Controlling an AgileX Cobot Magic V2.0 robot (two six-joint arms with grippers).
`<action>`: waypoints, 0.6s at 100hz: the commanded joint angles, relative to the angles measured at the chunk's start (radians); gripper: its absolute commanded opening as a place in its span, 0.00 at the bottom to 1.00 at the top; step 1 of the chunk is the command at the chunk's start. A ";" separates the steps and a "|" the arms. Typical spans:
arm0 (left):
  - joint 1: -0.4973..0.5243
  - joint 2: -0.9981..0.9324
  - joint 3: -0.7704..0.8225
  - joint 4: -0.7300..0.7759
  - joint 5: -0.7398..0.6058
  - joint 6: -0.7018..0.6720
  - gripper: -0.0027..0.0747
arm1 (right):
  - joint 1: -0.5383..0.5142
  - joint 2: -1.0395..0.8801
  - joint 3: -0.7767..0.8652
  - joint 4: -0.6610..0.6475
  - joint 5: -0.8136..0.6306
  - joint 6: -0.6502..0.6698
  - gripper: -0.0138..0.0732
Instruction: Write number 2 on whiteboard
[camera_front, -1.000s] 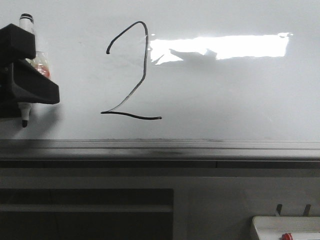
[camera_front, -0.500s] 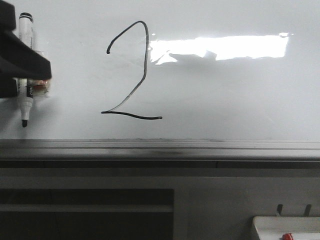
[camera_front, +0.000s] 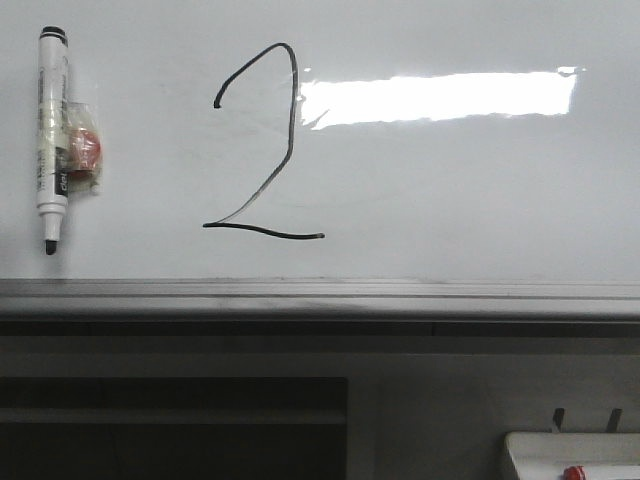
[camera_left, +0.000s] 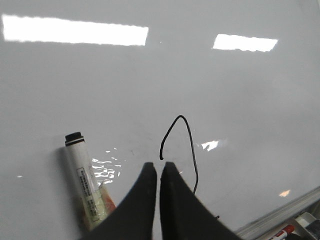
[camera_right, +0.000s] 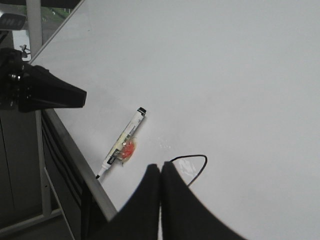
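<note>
The number 2 is drawn in thin black line on the whiteboard. A white marker with a black cap stays on the board left of the digit, tip down, with a red piece taped to it. My left gripper is shut and empty, held off the board between the marker and the digit's top curve. It is out of the front view. My right gripper is shut and empty, off the board, with the marker and part of the digit beyond it.
A grey metal rail runs along the board's bottom edge. A small white tray with a red item sits at the lower right. The left arm's black gripper shows in the right wrist view, off the board's edge.
My left gripper has let go of the marker and pulled away to the left, out of the front view. The marker stays on the board. The digit is unchanged.
</note>
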 joint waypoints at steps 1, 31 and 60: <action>0.004 -0.065 0.009 0.089 -0.070 -0.004 0.01 | -0.006 -0.143 0.081 0.007 -0.073 0.001 0.09; 0.004 -0.251 0.092 0.179 -0.060 -0.004 0.01 | -0.008 -0.611 0.428 0.007 -0.037 0.001 0.09; 0.004 -0.255 0.092 0.175 -0.062 -0.004 0.01 | -0.008 -0.595 0.577 0.010 -0.046 0.001 0.09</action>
